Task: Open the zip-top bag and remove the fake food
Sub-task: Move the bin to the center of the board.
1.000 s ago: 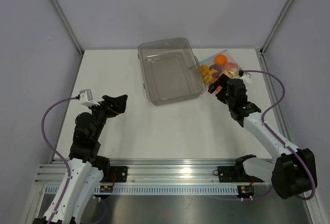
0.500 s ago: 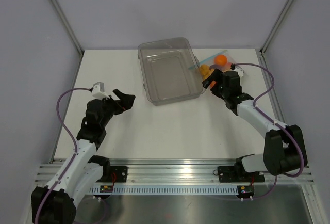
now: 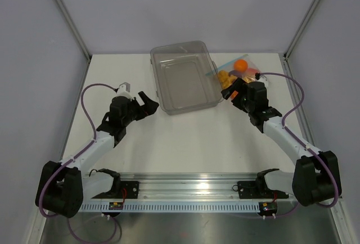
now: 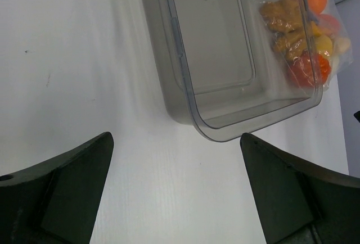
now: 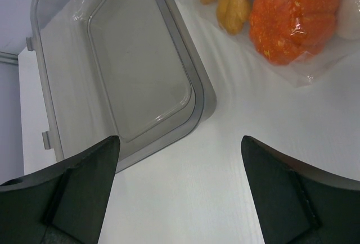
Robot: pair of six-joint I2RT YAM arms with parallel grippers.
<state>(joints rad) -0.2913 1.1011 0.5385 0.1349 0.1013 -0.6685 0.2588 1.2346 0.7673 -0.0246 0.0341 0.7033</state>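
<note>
Clear plastic bag [image 3: 250,71], its blue zip strip toward the tub [image 3: 183,78], lies at the far right of the worktop [image 3: 185,131] beside the tub's right wall, the food [image 3: 241,64] inside it. Right fingers [image 5: 292,193], spread wide and empty, hover just short of the bag's near edge, an orange ridged piece ahead and right of their gap. Left fingers [image 4: 62,193], equally wide and empty, stand by the tub's near left corner, well apart from the bag.

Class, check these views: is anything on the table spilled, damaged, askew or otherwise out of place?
Nothing stands out. The fake food sits inside the zip-top bag, none spilled, and the bag lies flat beside the empty clear tub, which stands upright and looks undamaged.
</note>
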